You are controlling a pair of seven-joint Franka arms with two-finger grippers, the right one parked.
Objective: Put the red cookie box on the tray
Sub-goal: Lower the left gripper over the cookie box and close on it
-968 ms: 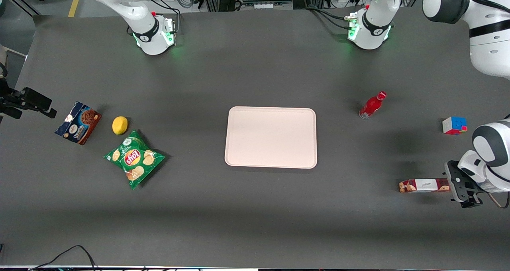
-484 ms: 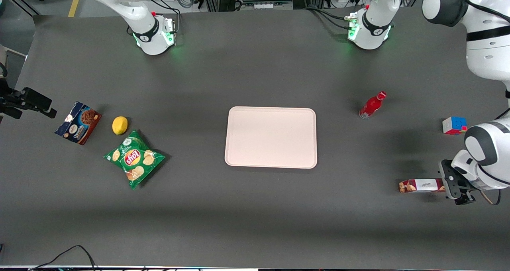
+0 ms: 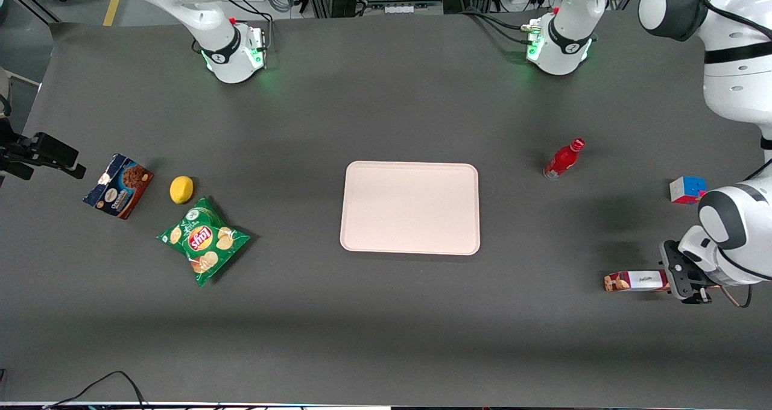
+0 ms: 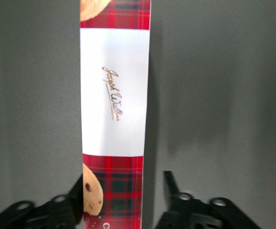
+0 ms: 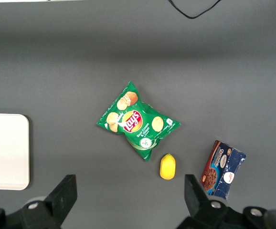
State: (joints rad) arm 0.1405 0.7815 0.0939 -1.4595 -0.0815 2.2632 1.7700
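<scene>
A dark grey table (image 3: 386,313) seen from above, with two white robot arms mounted at the edge farthest from the front camera. The red cookie box (image 3: 636,281), a long slim tartan carton with a white label panel, lies flat on the table toward the working arm's end, well apart from the tray (image 3: 410,208) and nearer to the front camera than it. The pale pink tray sits mid-table with nothing on it.

The left arm's gripper (image 3: 678,274) is down at one end of the red cookie box (image 4: 113,109). In the wrist view its two black fingers (image 4: 172,183) straddle the carton's tartan end: the jaws stand wider than the carton (a gap of bare table shows between one finger and the box edge), so nothing is gripped.

Near the working arm, a Rubik's cube (image 3: 687,190) and a red bottle (image 3: 564,158) stand farther from the front camera than the carton. Toward the parked arm's end lie a green Lay's chip bag (image 3: 204,240), a lemon (image 3: 181,189) and a dark blue chocolate cookie box (image 3: 118,185).
</scene>
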